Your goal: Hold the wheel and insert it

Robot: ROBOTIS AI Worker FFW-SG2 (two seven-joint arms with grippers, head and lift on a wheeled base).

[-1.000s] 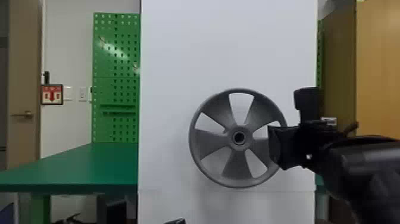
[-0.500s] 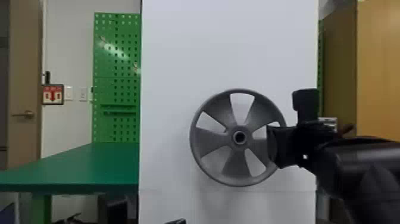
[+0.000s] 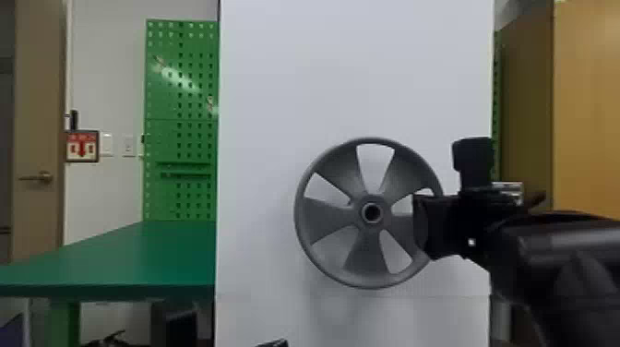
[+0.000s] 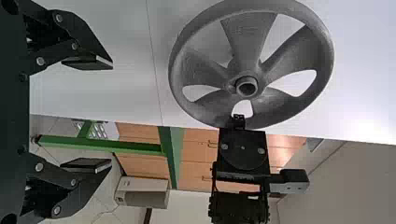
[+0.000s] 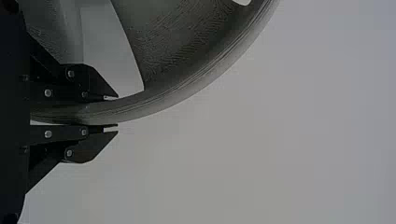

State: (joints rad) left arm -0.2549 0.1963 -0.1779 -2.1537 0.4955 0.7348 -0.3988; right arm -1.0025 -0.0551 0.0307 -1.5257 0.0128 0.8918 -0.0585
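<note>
The grey five-spoke wheel (image 3: 323, 217) stands upright in front of the white panel (image 3: 277, 92), its hub hole facing the head camera. My right gripper (image 3: 423, 226) has hold of its right rim. In the right wrist view, the right gripper (image 5: 112, 112) is shut on the rim of the wheel (image 5: 163, 102), one finger on each side. At the head view's bottom edge a small black tip, probably of my left gripper (image 3: 273, 343), pokes in. The left gripper (image 4: 112, 114) stands open and apart from the wheel (image 4: 198, 70). Whether the wheel touches the panel, I cannot tell.
A green table (image 3: 138, 258) stands to the left of the panel, with a green pegboard (image 3: 184, 92) behind it. Wooden cabinets (image 3: 588, 106) rise at the far right. My right arm (image 3: 563, 244) comes in from the right edge.
The right wrist has shifted very slightly left against the wheel, whose lower rim sits a touch higher than one second ago. The right gripper's hold is unchanged.
</note>
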